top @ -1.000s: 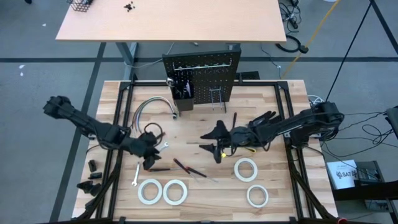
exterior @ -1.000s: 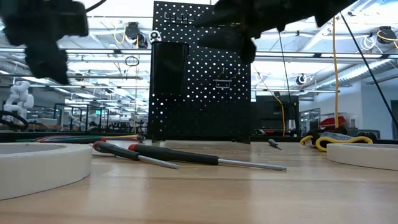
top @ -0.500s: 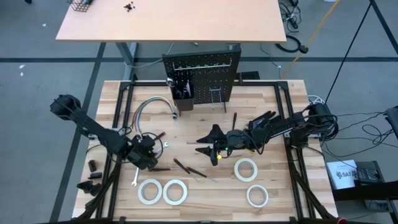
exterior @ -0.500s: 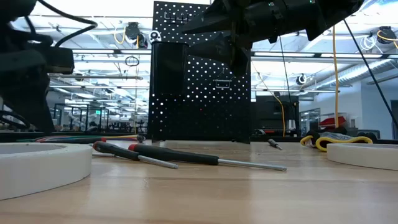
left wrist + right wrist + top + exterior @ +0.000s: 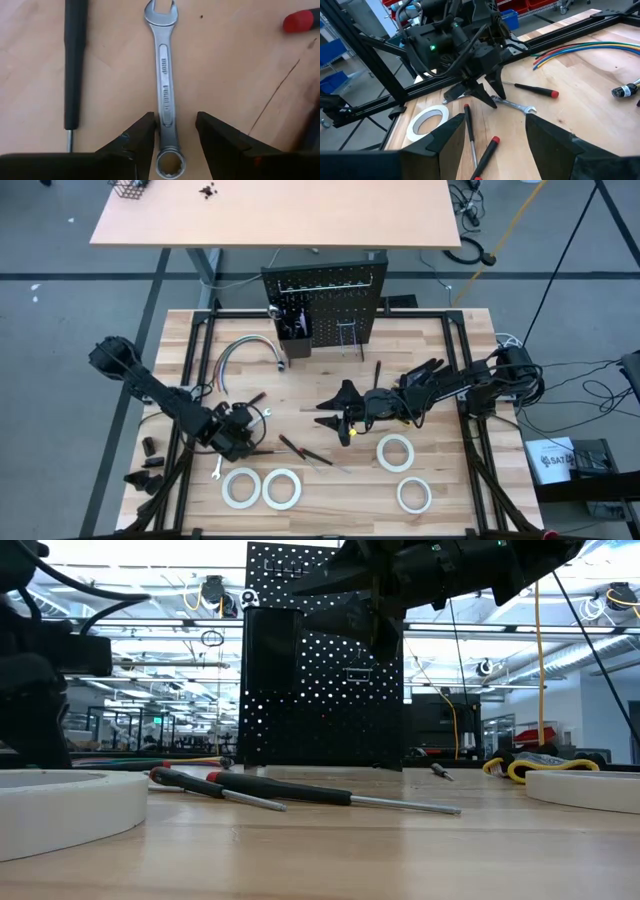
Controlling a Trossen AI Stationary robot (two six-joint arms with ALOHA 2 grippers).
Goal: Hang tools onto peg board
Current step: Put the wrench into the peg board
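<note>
We saw a silver wrench (image 5: 164, 85) between the dark fingers (image 5: 134, 140) of the left claw (image 5: 175, 131). Beside it lay a black screwdriver (image 5: 74, 65). The table (image 5: 235, 60) was pale wood, the peg board (image 5: 325, 298) black, dotted with holes. The tape rolls (image 5: 396, 451) near the right claw (image 5: 335, 413) were white.

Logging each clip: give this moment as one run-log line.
left gripper: open, astride flat silver combination wrench on wooden table | right gripper: open, empty, hovering mid-table | wrench not lifted

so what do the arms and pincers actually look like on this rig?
Both arms are black with chunky jointed links. The left pincer has two dark wedge-shaped fingers; the right pincer looks the same, with broad tapered dark fingers. In the right wrist view, a small green light glows on the left arm's wrist housing, with black cabling looped around it.
</note>
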